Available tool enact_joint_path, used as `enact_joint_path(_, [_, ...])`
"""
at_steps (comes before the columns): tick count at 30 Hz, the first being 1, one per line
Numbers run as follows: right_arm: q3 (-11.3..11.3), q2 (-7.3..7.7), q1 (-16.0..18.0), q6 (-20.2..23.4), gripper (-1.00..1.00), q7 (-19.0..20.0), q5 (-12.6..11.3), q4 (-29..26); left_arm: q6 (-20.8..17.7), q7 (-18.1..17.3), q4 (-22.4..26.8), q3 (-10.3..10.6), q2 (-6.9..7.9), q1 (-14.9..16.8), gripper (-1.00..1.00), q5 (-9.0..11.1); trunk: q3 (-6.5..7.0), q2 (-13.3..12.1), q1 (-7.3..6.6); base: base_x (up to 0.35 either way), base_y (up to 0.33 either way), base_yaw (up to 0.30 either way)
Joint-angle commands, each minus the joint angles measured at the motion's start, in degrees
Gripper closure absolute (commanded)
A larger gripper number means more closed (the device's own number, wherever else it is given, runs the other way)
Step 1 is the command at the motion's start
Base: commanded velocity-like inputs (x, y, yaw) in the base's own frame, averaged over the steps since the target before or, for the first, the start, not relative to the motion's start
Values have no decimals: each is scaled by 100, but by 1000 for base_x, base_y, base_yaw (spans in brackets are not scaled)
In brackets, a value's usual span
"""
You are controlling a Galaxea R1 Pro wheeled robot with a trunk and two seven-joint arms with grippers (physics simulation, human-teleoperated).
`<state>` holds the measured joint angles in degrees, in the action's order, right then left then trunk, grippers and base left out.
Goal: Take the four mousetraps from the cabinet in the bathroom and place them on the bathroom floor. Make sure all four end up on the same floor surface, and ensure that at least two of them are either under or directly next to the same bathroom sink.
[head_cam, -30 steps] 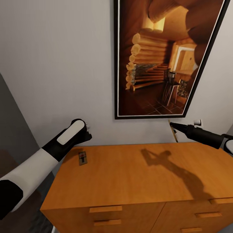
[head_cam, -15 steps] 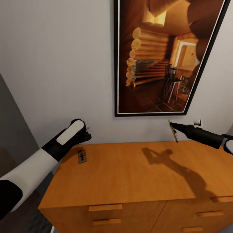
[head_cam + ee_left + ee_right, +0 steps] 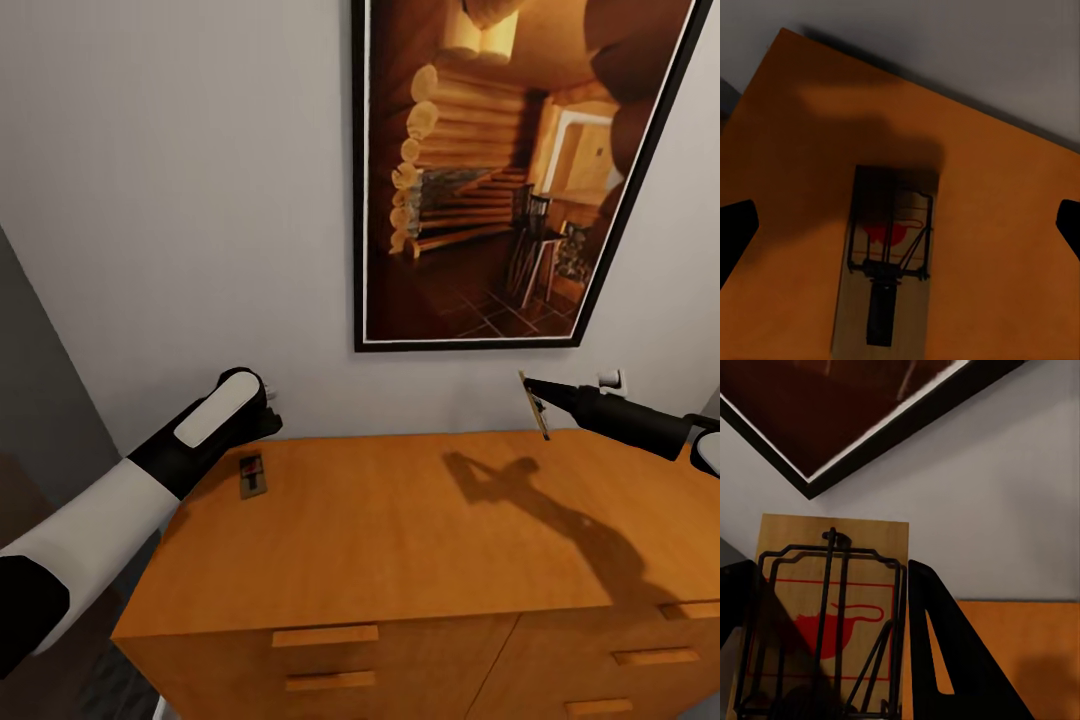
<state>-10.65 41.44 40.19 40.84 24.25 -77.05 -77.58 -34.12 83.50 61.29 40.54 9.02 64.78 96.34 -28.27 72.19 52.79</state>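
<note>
The open left gripper [image 3: 900, 225] hovers directly above a mousetrap [image 3: 253, 474] lying lengthwise on the cabinet [image 3: 400, 540], while the right gripper [image 3: 538, 390] clamps another mousetrap [image 3: 825, 622].

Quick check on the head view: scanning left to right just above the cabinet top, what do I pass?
Left gripper → mousetrap lying on the cabinet top → framed picture on the wall → mousetrap held on edge → right gripper, with the cabinet below them all.
</note>
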Motion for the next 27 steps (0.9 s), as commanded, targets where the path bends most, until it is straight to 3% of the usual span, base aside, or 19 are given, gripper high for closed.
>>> enact_joint_path(1, [-8,5,8,20,100,-1,-36,1,-60,35,5,16,5,8,-100,25,-25,46,23,0,0,0])
enact_joint_path(27, [-7,5,11,30,100,1,-39,-2,-17,35,-230,13,11,8,-100,25,-492,1089,594,0,0,0])
